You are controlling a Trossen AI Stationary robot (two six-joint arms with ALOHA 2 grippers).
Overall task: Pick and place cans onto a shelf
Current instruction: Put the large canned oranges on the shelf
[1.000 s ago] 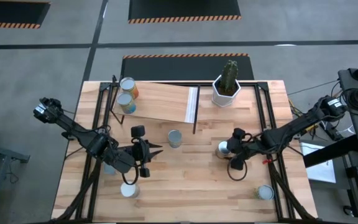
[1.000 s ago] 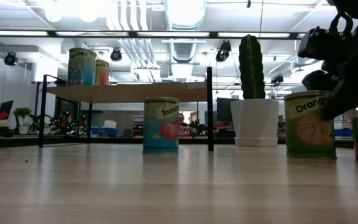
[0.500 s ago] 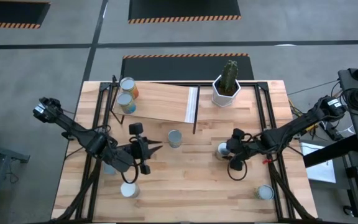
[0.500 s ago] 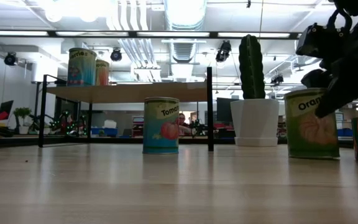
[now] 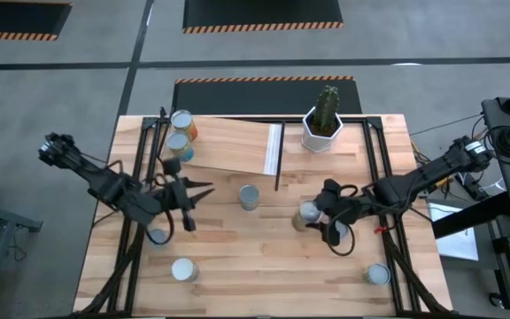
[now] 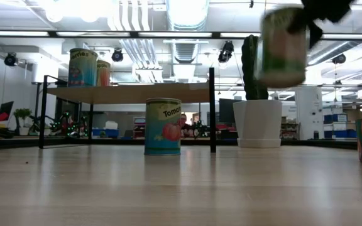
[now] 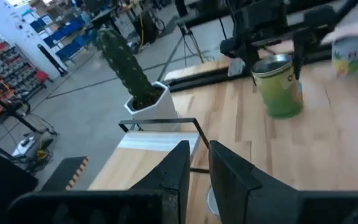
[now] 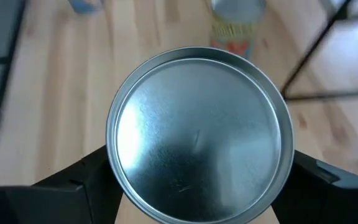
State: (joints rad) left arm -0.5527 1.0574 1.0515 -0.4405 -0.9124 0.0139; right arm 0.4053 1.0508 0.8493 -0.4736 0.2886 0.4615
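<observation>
My right gripper (image 5: pixel 317 216) is shut on a green-labelled can (image 5: pixel 307 212), held high above the tabletop in the low view (image 6: pixel 284 47). Its silver top fills the right wrist view (image 8: pixel 199 134). My left gripper (image 5: pixel 205 191) is shut and empty left of the table's middle, below the shelf's near edge. The shelf (image 5: pixel 228 146) is a pale panel raised on a black frame at the far left. Two cans (image 5: pixel 181 122) (image 5: pixel 180 147) stand upright on its left end, and both show in the low view (image 6: pixel 83 67). My right gripper pinches the can between its two fingers (image 8: pixel 82 177), one on each side of the side wall just under the top rim (image 8: pixel 114 158). The fingers slant down from above and the table's right. The can is upright and lifted clear of the table.
A tomato can (image 5: pixel 250 197) stands on the table's middle, near the shelf's black post (image 5: pixel 278 168). The cactus in a white pot (image 5: pixel 323 128) stands at the far edge. More cans stand near the front at the left (image 5: pixel 182 269) and right (image 5: pixel 377 275).
My right gripper has lifted the green can off the table and carried it up and a little toward the table's left; the can stays upright. My left gripper has drawn back toward the table's left and far edges, empty.
</observation>
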